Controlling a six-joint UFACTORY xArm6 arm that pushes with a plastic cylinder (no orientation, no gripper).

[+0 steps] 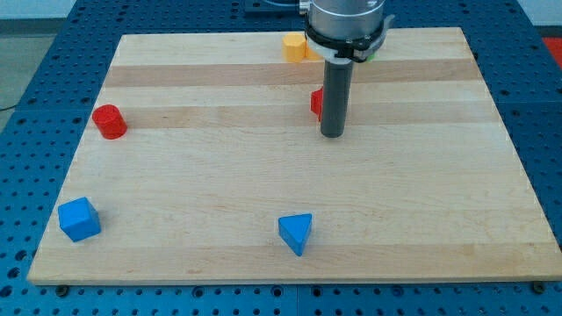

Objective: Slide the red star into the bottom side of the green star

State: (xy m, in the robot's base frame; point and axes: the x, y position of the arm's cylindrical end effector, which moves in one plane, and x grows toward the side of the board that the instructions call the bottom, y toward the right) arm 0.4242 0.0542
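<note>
Nearest the view's bottom lies a blue triangular block (pixel 296 233) on the pale wooden board (pixel 219 184), with a blue cube-like block (pixel 79 219) toward the bottom left corner. Farther up on the view's left sits a red cylindrical block (pixel 110 121). Near the top centre, my tip (pixel 332 134) rests on the board at the end of the dark rod, and a red block (pixel 316 103), mostly hidden behind the rod so its shape cannot be told, peeks out on the rod's left, touching or just beside it. A yellow block (pixel 294 46) sits at the top edge. A sliver of green (pixel 372 56) shows behind the arm's housing, shape unclear. The arm carries no claw, only the rod.
</note>
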